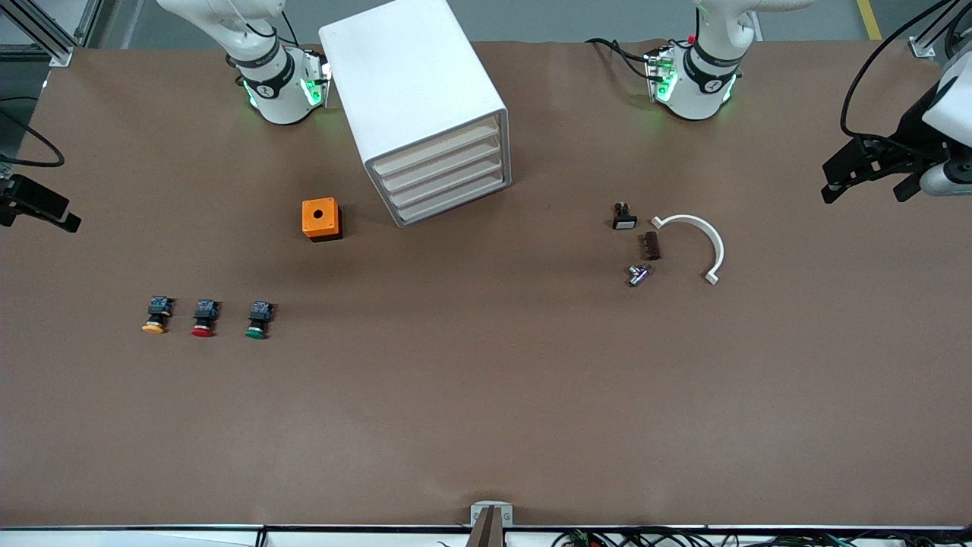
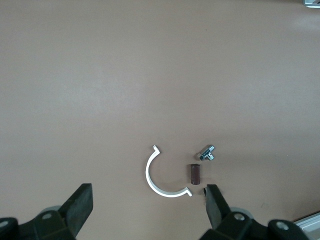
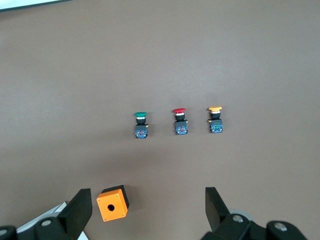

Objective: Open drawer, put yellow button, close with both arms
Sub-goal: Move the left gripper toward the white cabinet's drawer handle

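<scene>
The white cabinet (image 1: 410, 76) stands between the two arm bases. Its uppermost drawer (image 1: 439, 147) is closed, like the three below it. The yellow button (image 1: 155, 317) (image 3: 215, 120) stands on the table toward the right arm's end, the outermost of a row of three buttons. My right gripper (image 1: 38, 205) (image 3: 146, 200) hangs open and empty high over that end, above the orange cube and the buttons. Over the left arm's end my left gripper (image 1: 866, 186) (image 2: 147, 200) is also open and empty, high above a white arc-shaped clip.
A red button (image 1: 203, 319) and a green button (image 1: 258, 320) stand beside the yellow one. An orange cube with a hole (image 1: 321, 219) sits near the cabinet. Toward the left arm's end lie the white arc clip (image 1: 717, 247), a brown block (image 1: 651, 245), a metal piece (image 1: 638, 274) and a small black part (image 1: 624, 218).
</scene>
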Motion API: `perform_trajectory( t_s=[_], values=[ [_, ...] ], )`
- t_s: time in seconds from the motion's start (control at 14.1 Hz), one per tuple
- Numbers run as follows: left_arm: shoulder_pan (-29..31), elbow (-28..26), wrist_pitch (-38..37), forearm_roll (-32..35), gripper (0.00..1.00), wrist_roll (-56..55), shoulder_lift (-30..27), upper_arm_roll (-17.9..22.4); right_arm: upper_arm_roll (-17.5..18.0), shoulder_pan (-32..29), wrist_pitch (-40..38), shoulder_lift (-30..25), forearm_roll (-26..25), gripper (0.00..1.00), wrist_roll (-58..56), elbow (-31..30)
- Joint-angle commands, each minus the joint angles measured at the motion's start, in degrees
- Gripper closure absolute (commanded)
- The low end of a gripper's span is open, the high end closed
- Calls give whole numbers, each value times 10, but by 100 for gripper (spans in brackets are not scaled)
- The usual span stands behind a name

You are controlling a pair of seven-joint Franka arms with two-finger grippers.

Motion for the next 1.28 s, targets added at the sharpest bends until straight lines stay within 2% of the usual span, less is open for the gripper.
perform_trajectory(
  t_s=[0.0,0.35,0.71,0.85,1.06,1.21],
  values=[
    [1,8,3,-10,0,5,4,-1,2,-1,-1,-5,5,0,-2,1],
    [-1,10,1,-9,0,8,8,-1,2,1,-1,-5,5,0,-2,1],
    [0,6,-15,-8,0,14,11,-19,2,1,-1,-5,5,0,-2,1],
    [-4,8,-16,-7,0,24,28,-20,2,1,0,-5,5,0,-1,1],
    [-7,5,-22,-12,0,73,55,-42,2,1,0,-5,6,0,-2,1],
    [-6,8,-38,-53,0,75,74,-52,2,1,1,-5,6,0,-1,1]
  ],
)
